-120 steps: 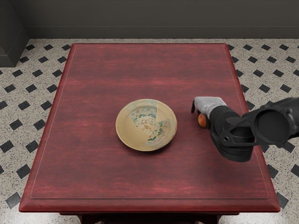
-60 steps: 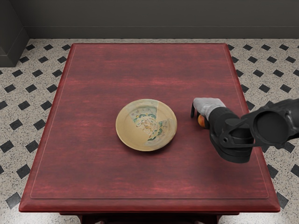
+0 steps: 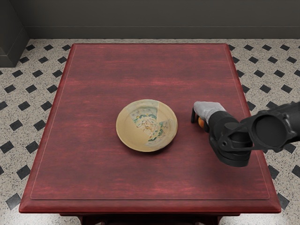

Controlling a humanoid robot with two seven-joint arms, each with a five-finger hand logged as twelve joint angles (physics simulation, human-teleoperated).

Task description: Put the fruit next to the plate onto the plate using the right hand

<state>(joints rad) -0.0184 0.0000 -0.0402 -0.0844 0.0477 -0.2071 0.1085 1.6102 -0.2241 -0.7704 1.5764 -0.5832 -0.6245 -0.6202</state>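
Fingers (image 3: 193,115) of the right hand (image 3: 207,110) curl around one fruit (image 3: 201,122) beside one plate (image 3: 121,126).

My right hand (image 3: 206,108) has a pale grey shell across its back, with a darker part at its left edge. Behind it my forearm (image 3: 229,140) is a bulky, matte black cylinder with bracket-like housing. A flat round black disc (image 3: 269,129) caps the joint.

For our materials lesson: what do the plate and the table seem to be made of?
Plate: likely glazed ceramic, glossy yellowish surface with painted green floral pattern. Table: seemingly varnished wood, reddish streaked grain with a soft sheen.
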